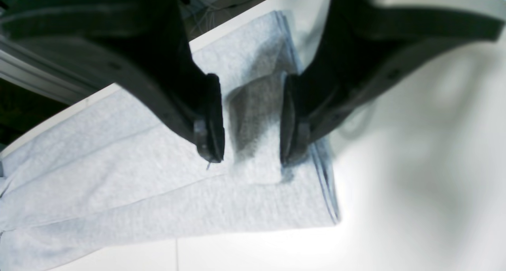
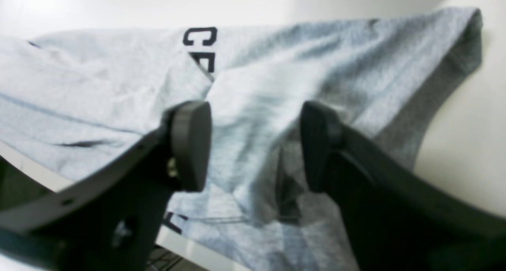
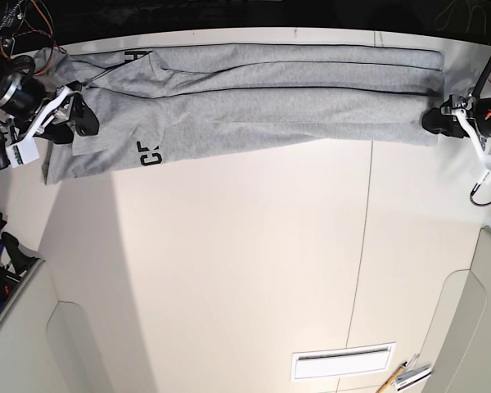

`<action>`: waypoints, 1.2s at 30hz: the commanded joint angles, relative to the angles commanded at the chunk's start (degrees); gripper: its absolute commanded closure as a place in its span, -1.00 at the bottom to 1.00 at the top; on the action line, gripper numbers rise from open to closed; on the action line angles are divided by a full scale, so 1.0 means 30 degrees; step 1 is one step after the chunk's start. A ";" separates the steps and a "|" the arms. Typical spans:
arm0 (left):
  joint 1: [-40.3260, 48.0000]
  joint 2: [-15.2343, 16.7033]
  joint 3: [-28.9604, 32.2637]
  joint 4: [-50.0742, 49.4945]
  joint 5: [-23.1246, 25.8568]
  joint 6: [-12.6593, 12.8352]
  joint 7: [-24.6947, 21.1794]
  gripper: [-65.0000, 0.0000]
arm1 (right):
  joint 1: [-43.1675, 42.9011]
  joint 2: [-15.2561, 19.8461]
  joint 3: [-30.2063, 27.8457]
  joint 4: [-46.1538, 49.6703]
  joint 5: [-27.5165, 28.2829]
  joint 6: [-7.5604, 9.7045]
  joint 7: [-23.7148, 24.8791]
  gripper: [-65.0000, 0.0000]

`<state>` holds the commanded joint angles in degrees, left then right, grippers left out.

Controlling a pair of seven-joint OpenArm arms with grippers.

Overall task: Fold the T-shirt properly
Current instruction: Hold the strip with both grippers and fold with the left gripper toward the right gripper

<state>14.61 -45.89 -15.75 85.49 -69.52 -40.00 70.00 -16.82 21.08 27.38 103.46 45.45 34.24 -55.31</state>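
Note:
The heather-grey T-shirt (image 3: 254,102) lies folded lengthwise as a long band across the far side of the white table (image 3: 229,270). Black lettering (image 3: 150,154) shows near its left end. My right gripper (image 3: 75,115) is at that left end. In the right wrist view it (image 2: 255,144) stands open, its pads either side of a raised ridge of T-shirt (image 2: 253,105) below the letters (image 2: 199,36). My left gripper (image 3: 435,120) is at the band's right end. It (image 1: 250,157) is open over the layered hem edge (image 1: 324,176) of the T-shirt (image 1: 130,172).
The band runs close to the table's far edge (image 3: 229,33). Loose wires (image 3: 16,20) hang at the back left. A table seam (image 3: 368,213) crosses the surface, with a slotted vent (image 3: 342,363) and a pencil (image 3: 393,379) near the front right.

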 joint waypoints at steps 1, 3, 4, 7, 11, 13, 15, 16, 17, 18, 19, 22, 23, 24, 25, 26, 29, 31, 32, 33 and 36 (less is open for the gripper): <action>0.0000 0.0007 -0.0219 0.0000 -0.0051 0.0000 0.0058 0.17 | 0.0044 0.0000 0.0000 0.0000 0.0000 -0.0015 0.0000 -0.11; 0.0007 0.0015 -0.1217 0.0000 -0.0051 0.0000 0.0204 0.17 | 0.0044 0.0000 0.0007 0.0044 0.0211 -0.0058 0.0000 -0.11; 0.0007 0.0066 -0.1902 0.0000 -0.0051 0.0000 0.0204 0.16 | 0.0044 0.0000 0.0015 0.0051 0.0423 -0.0058 -0.0007 -0.11; 0.0321 0.0539 -0.3985 0.0000 -0.0058 0.0000 0.0168 -0.18 | 0.0044 -0.0109 0.0022 0.0095 0.0874 -0.0051 0.0000 -0.10; 0.1676 0.0656 -0.4619 -0.0022 -0.0051 0.0000 -0.0036 -0.34 | 0.0561 -0.0911 0.0015 0.0109 0.1093 -0.0044 0.0015 0.09; 0.2317 0.1217 -0.4619 -0.0022 0.0022 0.0000 -0.0138 -0.34 | 0.0845 -0.1370 0.0022 0.0109 0.1056 -0.0051 0.0073 0.62; 0.2776 0.1909 -0.4619 -0.0036 0.0794 0.0000 -0.0882 -0.34 | 0.0976 -0.1872 0.0015 0.0095 0.0597 -0.0051 0.0153 1.00; 0.2827 0.2149 -0.4619 -0.0044 0.1545 0.0000 -0.1486 -0.34 | 0.0991 -0.2098 0.0015 0.0073 0.0168 -0.0044 0.0219 1.00; 0.2812 0.2339 -0.4619 -0.0051 0.2076 0.0000 -0.1887 -0.34 | 0.0984 -0.2295 0.0015 0.0058 -0.0415 -0.0044 0.0393 1.00; 0.2812 0.2404 -0.4619 -0.0051 0.2266 0.0000 -0.2135 -0.34 | 0.0925 -0.2331 0.0000 -0.0007 -0.0998 -0.0044 0.0568 1.00; 0.2812 0.2484 -0.4619 -0.0051 0.2259 0.0000 -0.2157 -0.34 | 0.0896 -0.2302 0.0000 -0.0175 -0.1326 -0.0044 0.0590 1.00; 0.2863 0.2885 -0.4619 -0.0058 0.2208 0.0000 -0.2120 -0.34 | 0.0882 -0.2266 -0.0007 -0.1137 -0.2295 -0.0044 0.0954 1.00; 0.2863 0.3089 -0.4619 -0.0058 0.2178 0.0000 -0.2127 -0.34 | 0.0889 -0.2229 -0.0007 -0.1690 -0.2455 -0.0044 0.1166 1.00; 0.2863 0.3322 -0.4619 -0.0058 0.2215 0.0000 -0.2127 -0.34 | 0.0889 -0.2200 0.0000 -0.2302 -0.2579 -0.0044 0.1435 1.00; 0.2863 0.3570 -0.4619 -0.0058 0.2331 0.0000 -0.2135 -0.34 | 0.0889 -0.2186 0.0000 -0.2922 -0.2739 -0.0044 0.1581 1.00; 0.2863 0.3803 -0.4619 -0.0058 0.2477 0.0000 -0.2251 -0.34 | 0.0889 -0.2171 0.0000 -0.3519 -0.2703 -0.0051 0.1668 1.00; 0.2863 0.4248 -0.4619 -0.0058 0.3417 0.0000 -0.2412 -0.34 | 0.0940 -0.2171 0.0000 -0.4707 -0.2317 -0.0036 0.1872 1.00; 0.2863 0.4262 -0.4619 -0.0058 0.4029 0.0000 -0.2397 -0.34 | 0.0933 -0.2178 -0.0007 -0.4925 -0.1989 -0.0036 0.1872 1.00; 0.2863 0.4211 -0.4619 -0.0058 0.4131 0.0000 -0.2397 -0.34 | 0.0940 -0.2171 0.0000 -0.4925 -0.1996 -0.0036 0.1872 1.00; 0.2863 0.4131 -0.4619 -0.0058 0.4116 0.0000 -0.2404 -0.34 | 0.0940 -0.2171 0.0000 -0.4918 -0.1996 -0.0036 0.1872 1.00; 0.2878 0.4029 -0.4619 -0.0058 0.3949 0.0000 -0.1953 -0.34 | 0.0940 -0.2171 0.0000 -0.4918 -0.2004 -0.0044 0.1865 1.00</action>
<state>23.24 -33.80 -29.61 85.32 -57.67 -40.00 64.14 -14.00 14.57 27.38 88.71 39.44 34.11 -49.71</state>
